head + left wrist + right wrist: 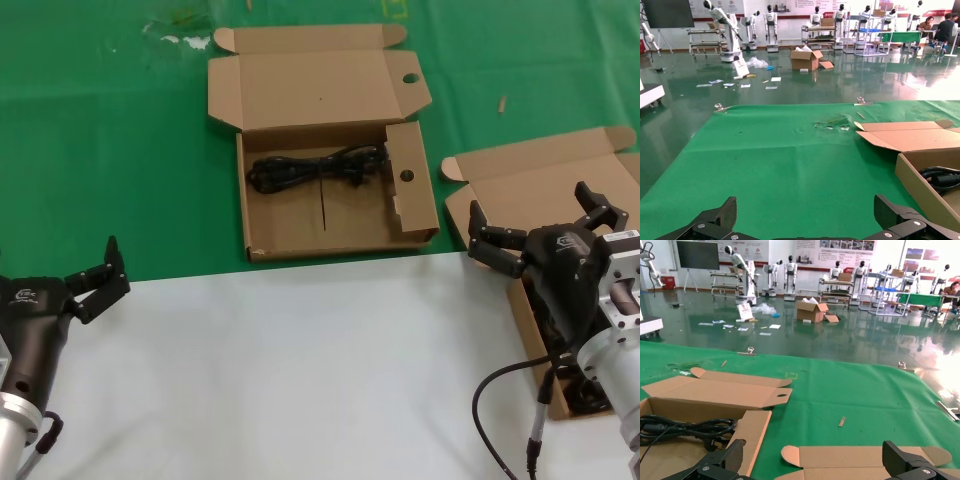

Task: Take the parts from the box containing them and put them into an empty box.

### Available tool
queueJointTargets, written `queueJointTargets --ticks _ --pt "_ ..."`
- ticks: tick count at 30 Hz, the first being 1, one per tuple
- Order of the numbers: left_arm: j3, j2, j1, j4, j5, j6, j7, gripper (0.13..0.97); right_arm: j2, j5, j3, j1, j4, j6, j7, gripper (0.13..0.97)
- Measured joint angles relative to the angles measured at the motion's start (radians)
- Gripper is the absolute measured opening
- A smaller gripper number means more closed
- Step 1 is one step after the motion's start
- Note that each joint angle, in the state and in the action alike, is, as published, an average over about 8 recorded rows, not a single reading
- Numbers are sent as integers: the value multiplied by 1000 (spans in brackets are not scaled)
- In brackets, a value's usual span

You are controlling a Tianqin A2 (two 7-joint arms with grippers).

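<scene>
One black cable [318,167] is already being held in the holed box [262,195], while more are being kept in the plain-lidded box [515,180] under the spread, empty right pincer [545,225]; the left pincer [100,282] is being kept spread and idle.

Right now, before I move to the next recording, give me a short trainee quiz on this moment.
1. True or false: the hole-punched box holds a black cable bundle.
2. The right gripper is above: A) the plain-lidded box; B) the hole-punched box; C) the green cloth.
3. Fill in: the left gripper, low at the robot's left over the white surface, has its fingers ____.

Key: 1 true. 2 A. 3 open.
</scene>
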Motion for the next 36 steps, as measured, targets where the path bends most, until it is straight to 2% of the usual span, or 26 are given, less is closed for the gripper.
queueJointTargets --ticks 36 --pt "0 0 0 0 0 0 0 966 0 0 0 0 0 0 0 966"
